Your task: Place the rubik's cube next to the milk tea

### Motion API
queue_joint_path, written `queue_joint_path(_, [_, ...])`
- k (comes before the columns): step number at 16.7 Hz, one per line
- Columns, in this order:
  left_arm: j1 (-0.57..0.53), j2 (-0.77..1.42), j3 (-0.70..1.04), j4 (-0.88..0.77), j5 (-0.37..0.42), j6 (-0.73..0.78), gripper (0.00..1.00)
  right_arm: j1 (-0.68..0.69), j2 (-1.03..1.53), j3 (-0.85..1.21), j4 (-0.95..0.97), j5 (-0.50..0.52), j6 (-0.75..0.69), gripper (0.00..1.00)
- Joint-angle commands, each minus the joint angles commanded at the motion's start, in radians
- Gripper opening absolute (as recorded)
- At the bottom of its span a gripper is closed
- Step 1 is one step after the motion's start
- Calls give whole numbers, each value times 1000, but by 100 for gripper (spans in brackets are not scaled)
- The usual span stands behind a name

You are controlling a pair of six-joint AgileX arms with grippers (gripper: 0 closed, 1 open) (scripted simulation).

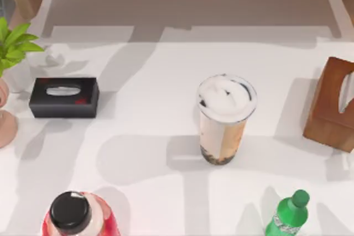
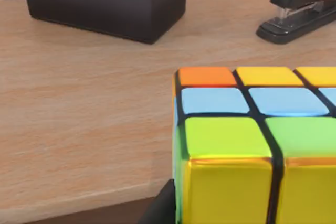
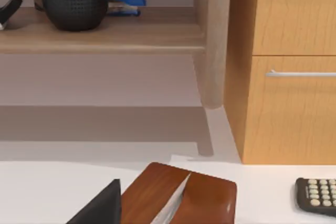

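The rubik's cube [image 2: 247,145] looms close in the left wrist view, held in my left gripper in front of a light wooden surface, with orange, yellow, blue and green tiles facing me. A dark part of my left gripper [image 2: 164,208] shows right beside the cube's near edge. The milk tea [image 1: 224,119], a tall clear cup of tan tea with dark pearls and a white foamy top, stands upright at the middle of the white table in the top view. A dark edge of my right gripper [image 3: 102,205] hangs above the table's right side, near a brown wooden tissue box [image 3: 181,195].
A black tissue box [image 1: 64,97] lies at the left, a plant [image 1: 14,45] beyond it. A red bottle with black cap [image 1: 77,214] and a green bottle [image 1: 287,214] stand at the front. The brown tissue box [image 1: 332,106] sits right. A black box [image 2: 105,1] and stapler [image 2: 296,9] lie behind the cube.
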Motion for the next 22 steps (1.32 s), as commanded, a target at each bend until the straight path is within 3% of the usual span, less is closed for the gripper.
queue_joint_path(6, [19, 22, -249, -443, 141, -246, 0, 0, 0, 0, 0, 0, 0, 100])
queue_joint_path(10, [24, 120, -417, -644, 210, -416, 0, 0, 0, 0, 0, 0, 0, 100])
queue_joint_path(13, [-1, 157, -468, -700, 245, -474, 0, 0, 0, 0, 0, 0, 0, 100])
queue_joint_path(22, [9, 154, -470, -698, 239, -471, 0, 0, 0, 0, 0, 0, 0, 100])
